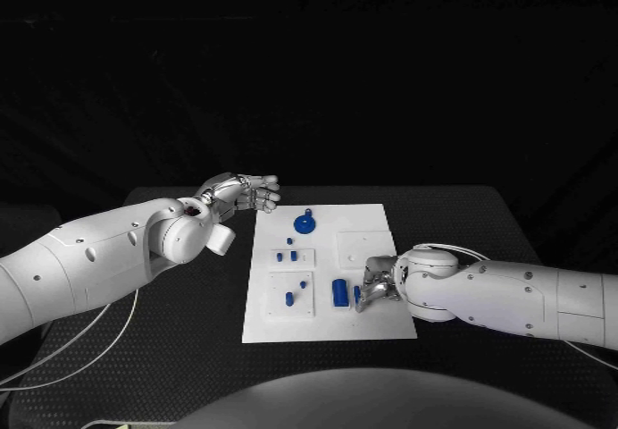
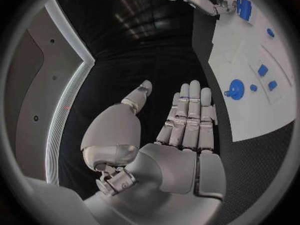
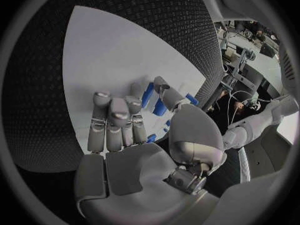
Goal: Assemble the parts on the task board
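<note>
The right hand (image 1: 378,279) is hovering low over the near right part of the white board (image 1: 373,329), its fingers loosely apart and, as far as the views show, holding nothing. Just beside its fingertips, toward the robot's left, a blue cylinder (image 1: 340,293) is lying on the board with its long axis running away from the robot, so this hand is judged the nearer one for the pick. The left hand (image 1: 242,192) is hanging open and empty off the board's far left corner, well apart from the cylinder.

White task board (image 1: 373,223) mid-table, small blue parts (image 1: 304,222) scattered on it
</note>
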### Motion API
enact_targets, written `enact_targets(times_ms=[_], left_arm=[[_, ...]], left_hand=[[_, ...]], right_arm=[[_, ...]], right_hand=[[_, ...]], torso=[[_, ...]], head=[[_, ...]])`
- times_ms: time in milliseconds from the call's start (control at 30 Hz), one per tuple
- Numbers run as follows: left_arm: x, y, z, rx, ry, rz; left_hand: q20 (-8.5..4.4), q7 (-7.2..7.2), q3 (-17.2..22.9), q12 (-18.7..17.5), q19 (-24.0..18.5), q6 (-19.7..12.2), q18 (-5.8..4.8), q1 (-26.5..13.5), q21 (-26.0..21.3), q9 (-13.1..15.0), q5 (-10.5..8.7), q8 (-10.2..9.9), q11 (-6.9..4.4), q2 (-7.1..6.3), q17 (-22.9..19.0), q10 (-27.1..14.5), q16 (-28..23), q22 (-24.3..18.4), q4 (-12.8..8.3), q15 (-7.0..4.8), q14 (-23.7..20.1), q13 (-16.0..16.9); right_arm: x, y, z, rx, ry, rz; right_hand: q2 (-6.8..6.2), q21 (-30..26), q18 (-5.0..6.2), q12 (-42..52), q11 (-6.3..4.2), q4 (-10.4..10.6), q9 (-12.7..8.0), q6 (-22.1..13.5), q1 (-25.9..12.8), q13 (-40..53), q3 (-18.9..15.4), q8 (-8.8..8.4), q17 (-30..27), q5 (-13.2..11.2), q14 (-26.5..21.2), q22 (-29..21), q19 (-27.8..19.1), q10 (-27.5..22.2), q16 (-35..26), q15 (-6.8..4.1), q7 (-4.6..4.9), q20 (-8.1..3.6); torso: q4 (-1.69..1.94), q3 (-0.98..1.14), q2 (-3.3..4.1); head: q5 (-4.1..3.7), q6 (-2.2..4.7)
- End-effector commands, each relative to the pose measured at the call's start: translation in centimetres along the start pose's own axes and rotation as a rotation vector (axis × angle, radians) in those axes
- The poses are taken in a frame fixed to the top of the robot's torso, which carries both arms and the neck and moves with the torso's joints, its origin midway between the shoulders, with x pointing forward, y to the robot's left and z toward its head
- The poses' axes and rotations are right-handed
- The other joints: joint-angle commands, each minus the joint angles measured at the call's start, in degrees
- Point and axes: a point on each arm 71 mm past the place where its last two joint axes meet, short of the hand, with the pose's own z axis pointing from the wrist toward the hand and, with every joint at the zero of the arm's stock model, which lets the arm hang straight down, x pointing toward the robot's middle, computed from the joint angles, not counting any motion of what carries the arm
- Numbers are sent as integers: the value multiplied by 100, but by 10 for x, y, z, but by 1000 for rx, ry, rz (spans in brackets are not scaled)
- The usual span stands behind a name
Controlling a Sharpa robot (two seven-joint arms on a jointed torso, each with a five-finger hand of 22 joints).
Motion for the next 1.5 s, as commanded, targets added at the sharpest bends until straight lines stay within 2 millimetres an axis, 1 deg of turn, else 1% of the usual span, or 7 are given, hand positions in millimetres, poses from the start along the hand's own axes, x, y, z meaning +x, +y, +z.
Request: enact_targets(times_ms=[33, 167, 367, 700, 967, 1200, 1500], left_arm=[[1, -1, 0, 8, 14, -1], [0, -1, 0, 8, 12, -1], [-5, -1, 0, 10, -2, 2], [-16, 0, 2, 23, -22, 6], [-42, -1, 0, 65, -101, 4], [-80, -2, -5, 111, -203, -15], [-95, -4, -5, 140, -260, -65]], left_hand=[[10, 18, -5, -11, 19, -58, 103, -12, -33, -5, -10, 20, 8, 50, 9, -51, -34, 6, -30, 24, 12, -7], [10, 18, -5, -11, 19, -58, 103, -12, -33, -5, -10, 20, 8, 50, 9, -51, -35, 6, -30, 24, 12, -7], [10, 19, -7, -11, 19, -59, 103, -8, -36, -6, -11, 20, 8, 44, 13, -52, -38, 9, -36, 24, 13, -7], [10, 18, -8, -9, 20, -58, 102, -4, -39, -7, -11, 23, 7, 41, 20, -49, -42, 12, -42, 23, 18, -6], [-13, -43, 1, 59, 81, 87, 106, 38, -45, 14, -9, 112, -49, 117, 84, 68, -52, 45, -78, -9, 98, 22], [-50, -163, 45, 109, 127, 227, 81, 167, -83, 11, -4, 175, -147, 228, 135, 177, -106, 63, -187, -61, 134, 41], [17, -279, 61, -124, -190, -67, -83, 249, -369, -139, 12, -23, -149, 269, -21, -408, -606, 37, -349, 29, -469, -174]], right_arm=[[7, -8, 0, 14, 18, 31], [7, -14, -4, -8, 30, 86], [-10, -16, -17, -65, 15, 171], [-63, -16, -31, -190, -66, 325], [-122, -29, -8, -375, -265, 646], [-181, -40, 20, -449, -441, 883], [-207, -40, 33, -520, -484, 1009]], right_hand=[[-120, -26, 41, -9, -13, 20, -516, -39, -10, 1, 19, -37, -11, 12, -7, -12, -8, 1, 22, -27, 42, 29], [-200, -33, 41, -16, -10, 35, -520, -50, -16, -2, 51, -45, -16, 12, -8, -18, -6, -4, 16, -26, 46, 28], [-787, -169, 41, -147, 126, 192, -587, -472, -106, -57, 218, -253, -83, 11, -105, -85, -133, -217, -129, 79, 191, 78], [-806, -244, 41, -138, 207, 118, -562, -727, -375, -42, -135, -323, -70, 12, -231, -90, -280, -431, -185, 153, 275, 126], [-406, -400, 23, -242, 208, 51, -497, -693, -108, -112, -23, -258, -149, 20, -454, -132, -510, -628, -387, 162, 279, 163], [2, -1086, -106, -980, 358, 8, -466, -837, 371, -781, -118, -277, -681, 99, -1124, -369, -1335, -1226, -1303, 344, 387, 514], [259, -2781, -576, -3809, 984, -18, -541, -1277, 501, -3634, -353, -378, -2240, 302, -2570, -1155, -3382, -1880, -4126, 1450, 552, 1124]], torso=[[-3, 2, 0], [-4, -1, -3], [-13, 3, -8], [-56, -5, -73], [-175, -51, -261], [-265, -46, -452], [-245, 32, -604]], head=[[-6, 0], [-10, 0], [-24, 0], [-17, 29], [37, 394], [142, 1014], [264, 1388]])
